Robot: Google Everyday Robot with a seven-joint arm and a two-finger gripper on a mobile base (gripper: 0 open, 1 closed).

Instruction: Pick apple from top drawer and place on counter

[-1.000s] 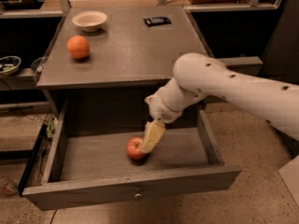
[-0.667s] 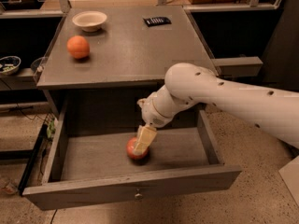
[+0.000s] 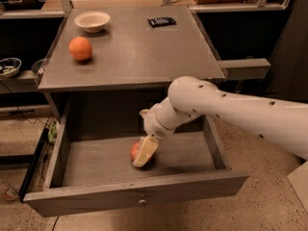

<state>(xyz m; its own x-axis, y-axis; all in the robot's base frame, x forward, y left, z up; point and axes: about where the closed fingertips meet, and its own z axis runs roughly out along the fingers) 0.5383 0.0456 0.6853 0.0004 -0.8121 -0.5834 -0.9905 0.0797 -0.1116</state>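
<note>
The top drawer (image 3: 134, 192) is pulled wide open below the counter (image 3: 139, 52). The small red apple (image 3: 135, 151) lies on the drawer floor near the middle front. My gripper (image 3: 144, 153) reaches down into the drawer from the right on the white arm (image 3: 226, 109). It sits right on the apple's right side and covers part of it. The apple rests on the drawer floor.
On the counter are an orange (image 3: 80, 48) at the left, a white bowl (image 3: 92, 20) at the back left and a small black object (image 3: 161, 21) at the back. Dark side shelves flank the cabinet, with a bowl (image 3: 8, 66) on the left one.
The arm has swung left and lower into the drawer. The gripper has moved from the apple's right edge to cover more of the apple. The apple has stayed in place.
</note>
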